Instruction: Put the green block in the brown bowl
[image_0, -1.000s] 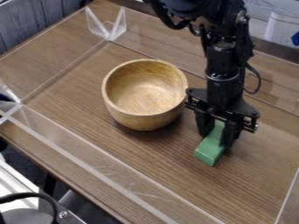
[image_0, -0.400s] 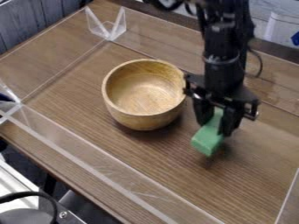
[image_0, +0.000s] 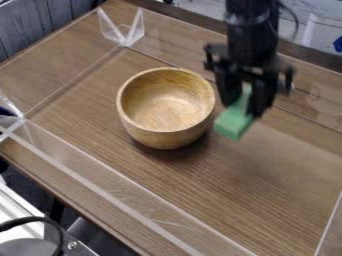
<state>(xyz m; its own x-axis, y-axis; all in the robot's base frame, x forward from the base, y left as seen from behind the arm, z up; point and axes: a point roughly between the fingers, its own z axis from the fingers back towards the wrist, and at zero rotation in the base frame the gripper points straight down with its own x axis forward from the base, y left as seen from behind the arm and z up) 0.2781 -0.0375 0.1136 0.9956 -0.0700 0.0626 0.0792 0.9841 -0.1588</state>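
The green block (image_0: 237, 120) hangs in the air, clear of the table, just right of the brown bowl (image_0: 166, 106). My gripper (image_0: 249, 100) points straight down and is shut on the block's upper end, with its dark fingers on either side. The block's lower end sits about level with the bowl's right rim. The round wooden bowl is empty and stands left of centre on the table.
A clear plastic wall (image_0: 54, 150) runs around the wooden table (image_0: 254, 190), with a low front edge and a folded corner piece (image_0: 124, 30) at the back left. A dark cable (image_0: 40, 235) lies at the lower left outside the wall.
My gripper has risen with the green block, lifting it off the table, and shifted slightly toward the back. The bowl has not moved.
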